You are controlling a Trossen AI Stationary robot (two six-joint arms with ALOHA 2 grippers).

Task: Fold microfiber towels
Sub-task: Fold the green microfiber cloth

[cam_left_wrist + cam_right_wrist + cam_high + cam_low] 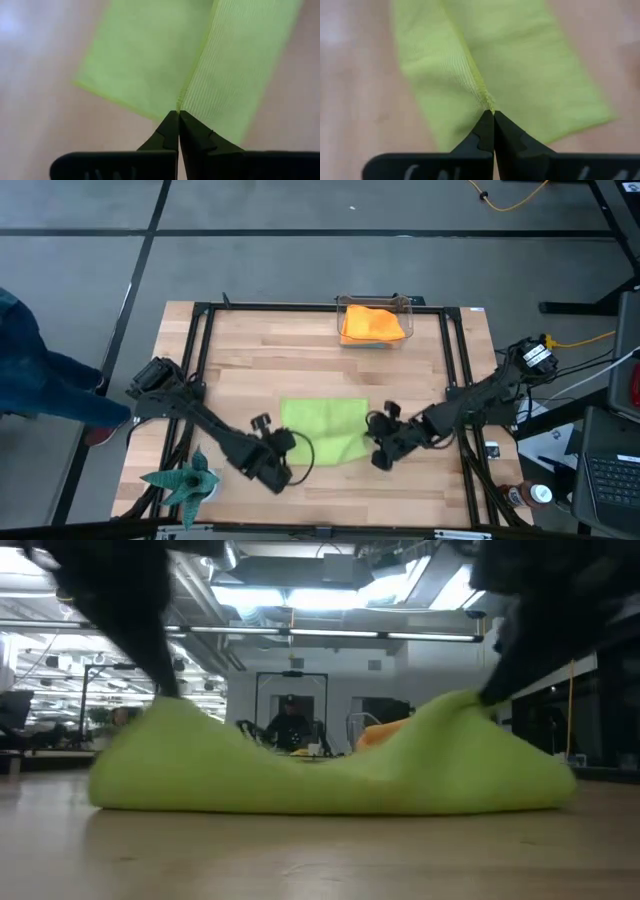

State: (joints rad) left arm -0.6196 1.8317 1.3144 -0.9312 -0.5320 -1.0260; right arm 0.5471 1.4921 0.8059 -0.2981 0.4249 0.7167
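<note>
Left gripper (178, 114): clamped on lime green towel (322, 428), near corner lifted.
Right gripper (493, 114): pinches opposite corner.
Behind: orange towels (372, 323) in clear bin (400, 304).
Table edge: plant figure (185, 478) beside left arm.

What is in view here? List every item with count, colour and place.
lime green towel: one, lime green, table's near middle, two corners lifted
orange towels: count unclear, orange, in the clear bin
clear bin: one, transparent, table's far edge
plant figure: one, dark green, near left corner
table: one, light wood
person: one, blue trouser leg, left of the table
left gripper: shut on the lime green towel
right gripper: shut on the lime green towel
</note>
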